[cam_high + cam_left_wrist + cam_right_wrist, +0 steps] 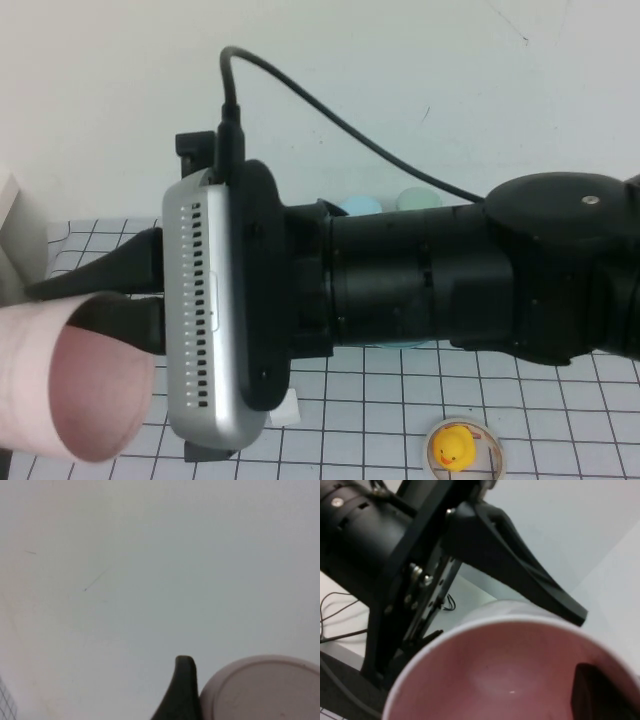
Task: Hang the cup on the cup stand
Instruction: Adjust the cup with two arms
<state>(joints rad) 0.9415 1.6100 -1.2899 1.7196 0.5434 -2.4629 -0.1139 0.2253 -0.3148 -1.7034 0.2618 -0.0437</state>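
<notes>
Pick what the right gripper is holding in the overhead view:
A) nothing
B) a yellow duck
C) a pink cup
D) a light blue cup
C: the right gripper, reaching across to the left side of the high view, pinches the wall of the pink cup with one finger inside its mouth. The left gripper is at the cup's base.
</notes>
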